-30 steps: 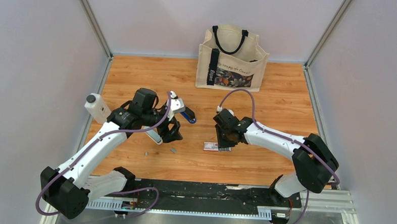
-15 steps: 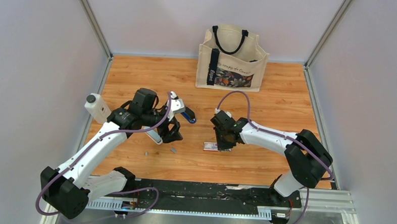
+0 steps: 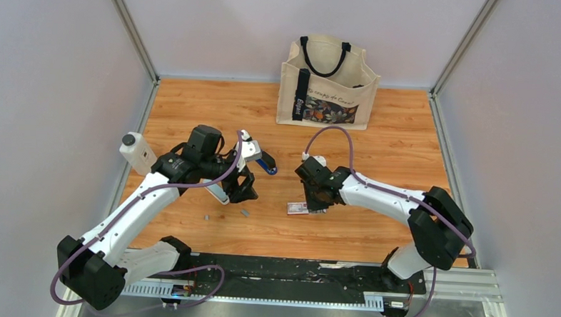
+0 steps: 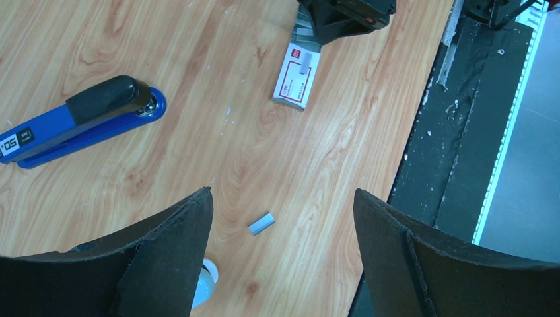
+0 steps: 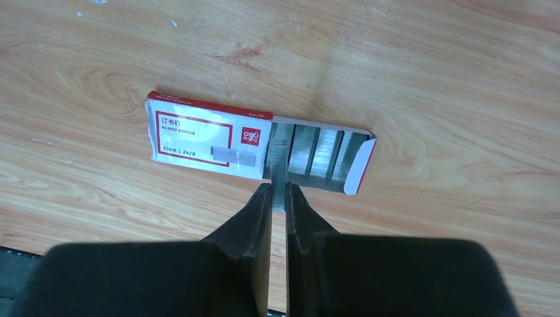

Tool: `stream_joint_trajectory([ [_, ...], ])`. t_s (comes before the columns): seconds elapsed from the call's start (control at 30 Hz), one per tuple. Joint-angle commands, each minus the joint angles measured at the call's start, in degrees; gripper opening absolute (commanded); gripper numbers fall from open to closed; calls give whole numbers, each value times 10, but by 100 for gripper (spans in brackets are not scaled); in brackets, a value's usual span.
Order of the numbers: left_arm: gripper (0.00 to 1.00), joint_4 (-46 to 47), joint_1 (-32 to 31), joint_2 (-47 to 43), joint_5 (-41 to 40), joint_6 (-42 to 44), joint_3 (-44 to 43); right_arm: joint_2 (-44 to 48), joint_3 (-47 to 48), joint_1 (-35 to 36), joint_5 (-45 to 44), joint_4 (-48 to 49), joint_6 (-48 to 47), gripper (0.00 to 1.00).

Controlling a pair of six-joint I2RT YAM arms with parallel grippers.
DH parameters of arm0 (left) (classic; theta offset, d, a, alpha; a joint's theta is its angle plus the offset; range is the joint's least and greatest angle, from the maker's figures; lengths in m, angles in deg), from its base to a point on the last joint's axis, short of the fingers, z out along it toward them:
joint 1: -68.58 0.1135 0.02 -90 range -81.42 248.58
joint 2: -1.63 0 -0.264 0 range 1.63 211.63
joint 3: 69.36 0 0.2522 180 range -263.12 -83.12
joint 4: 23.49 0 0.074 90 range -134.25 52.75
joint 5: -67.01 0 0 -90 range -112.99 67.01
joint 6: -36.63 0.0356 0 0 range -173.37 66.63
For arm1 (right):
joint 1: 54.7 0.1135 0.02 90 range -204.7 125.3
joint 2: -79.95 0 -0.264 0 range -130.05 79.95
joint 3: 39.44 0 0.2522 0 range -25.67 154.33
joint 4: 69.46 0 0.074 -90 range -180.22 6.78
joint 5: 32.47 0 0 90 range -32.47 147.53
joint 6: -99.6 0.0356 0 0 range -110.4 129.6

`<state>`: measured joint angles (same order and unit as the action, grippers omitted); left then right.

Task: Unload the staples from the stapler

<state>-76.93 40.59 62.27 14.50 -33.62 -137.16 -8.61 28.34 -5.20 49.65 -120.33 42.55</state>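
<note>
Since a second ago your right gripper (image 3: 313,202) has stayed in place, and its jaws have drawn in. Your left arm sits as it did.

Wooden table (image 3: 392,163) fills the cell floor. A canvas tote bag (image 3: 328,82) stands upright at the far edge, mid-width, well apart from both arms.

Your left gripper (image 3: 242,188) hangs over the wood left of centre, jaws spread wide and released, gripping nothing. In its wrist view the two dark fingers (image 4: 175,247) frame wood with a short grey piece of staples on it.

A white bottle (image 3: 136,152) with a black cap stands at the left edge, just beside that arm. A pale elongated object (image 3: 219,193) lies under the left gripper, mostly hidden.

The stapler (image 3: 266,163) is dark blue and lies flat on the table just beyond the left gripper, between the two arms. Neither gripper touches it.

The staple box (image 5: 201,135) is red and white and lies flat near the table's middle. Its tray (image 5: 353,165) is pulled out at one end, with rows of staples showing. Your right gripper has its tips at the tray's near edge, clenched on one staple strip (image 5: 279,165) that runs from the tray in between them.

Two short grey pieces of staples (image 3: 245,213) lie loose on the wood near the left gripper. One sits below its open jaws, touching neither finger. The other lies further left. Both are near the stapler but apart from it.
</note>
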Motion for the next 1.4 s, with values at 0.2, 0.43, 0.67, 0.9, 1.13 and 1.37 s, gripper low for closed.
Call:
stream_joint_trajectory([
  [0.2,85,-2,-4,-3,17,12,0,55,25,4,-40,-39,-14,10],
  [0.43,86,-6,-4,-3,14,13,-1,9,100,-18,-158,-82,-81,10],
  [0.67,85,-11,-4,-4,14,12,-8,-96,154,-27,-267,-82,-137,9],
  [0.9,86,-17,-4,-11,10,17,-9,-179,147,-24,-319,-37,-158,10],
  [1.13,86,-18,-4,-9,6,17,-8,-210,155,-4,-327,-22,-162,19],
  [1.37,86,-19,-4,-10,-1,19,-9,-209,155,5,-269,-16,-147,34],
])
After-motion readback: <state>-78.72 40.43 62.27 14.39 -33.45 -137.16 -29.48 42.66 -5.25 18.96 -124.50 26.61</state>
